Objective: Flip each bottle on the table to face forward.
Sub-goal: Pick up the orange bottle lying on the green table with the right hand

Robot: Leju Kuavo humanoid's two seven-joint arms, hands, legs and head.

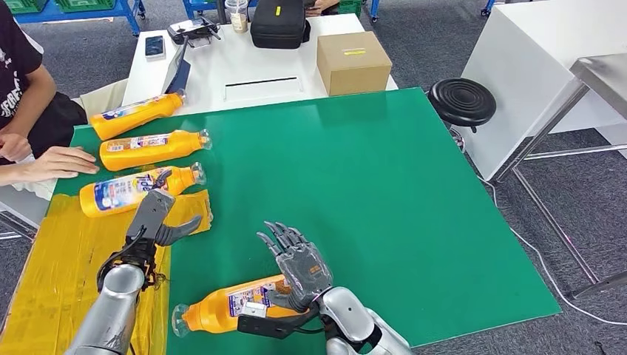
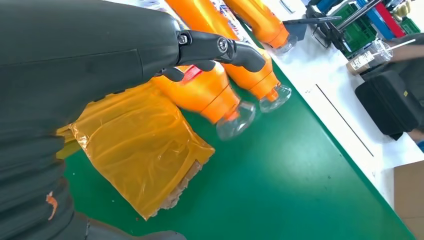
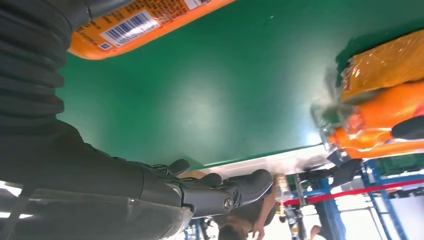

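Observation:
Three orange bottles lie side by side at the table's left: a far one (image 1: 140, 115), a middle one (image 1: 151, 148) and a near one (image 1: 137, 191), clear caps pointing right. My left hand (image 1: 159, 218) hovers open just in front of the near bottle (image 2: 205, 95), with its fingers (image 2: 220, 47) reaching over that bottle's shoulder. A fourth orange bottle (image 1: 236, 302) lies by the front edge, cap to the left. My right hand (image 1: 299, 262) is raised over its base end, fingers spread and holding nothing. That bottle's barcode side (image 3: 135, 25) is in the right wrist view.
A crumpled yellow plastic sheet (image 1: 188, 211) lies under my left hand, and yellow tape (image 1: 66, 259) covers the table's left front. A person's hand (image 1: 52, 163) rests at the left edge. A cardboard box (image 1: 353, 63) and a black bag (image 1: 279, 22) stand on the white table behind. A black stool (image 1: 462, 102) is at the right.

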